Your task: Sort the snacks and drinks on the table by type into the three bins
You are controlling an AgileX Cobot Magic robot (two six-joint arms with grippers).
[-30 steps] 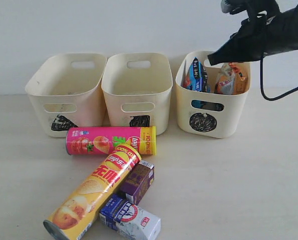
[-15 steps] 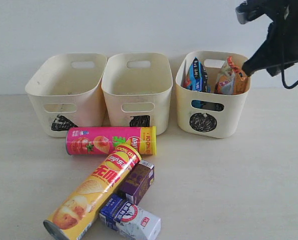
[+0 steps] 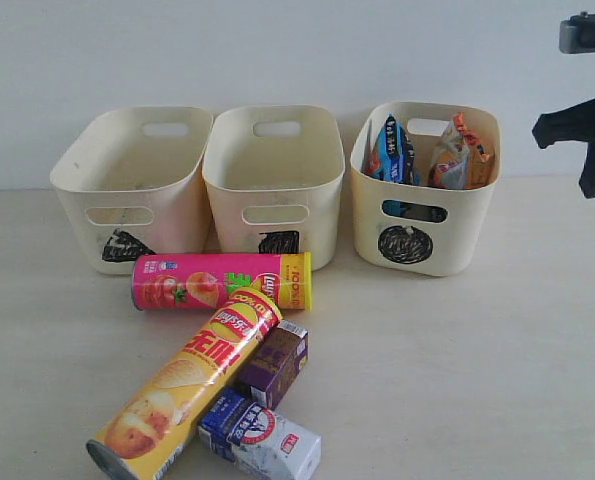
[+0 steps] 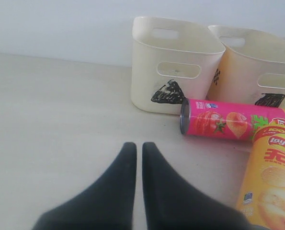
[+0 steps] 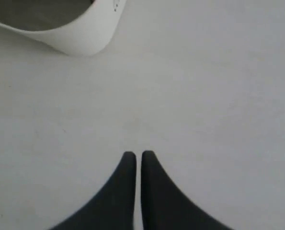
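my left tool (image 4: pixel 138 146) hung clenched and empty over bare table (image 3: pixel 457 380), left of the tubes. the left bin (image 3: pixel 72 205), marked with a triangle, and the middle bin (image 3: pixel 227 200), marked with a square, showed nothing inside from my angle.

just near of those two lay the pink tube (image 3: pixel 217 282), crosswise. the yellow tube (image 3: pixel 192 375) ran diagonally toward me, its far end against the pink one. the purple carton (image 3: pixel 275 365) sat touching the yellow tube's right side, and the blue-and-white carton (image 3: pixel 262 437) lay nearest, against the same tube. the right bin (image 3: pixel 467 230), marked with a circle, held the blue-black bag (image 3: pixel 392 150) and the orange-tan bag (image 3: pixel 460 155), so i judged the bags done and a tube next.

to do it well, i reckoned on spreading the left tool before descending and taking a tube across its round middle, not by an end, so it would not swing. the yellow looked the safer first pick, since pulling the pink might set it rolling into the cartons. both tubes belonged in one empty bin, cartons in the other.

my right tool (image 5: pixel 134 153) was clenched, empty, raised at the far right.
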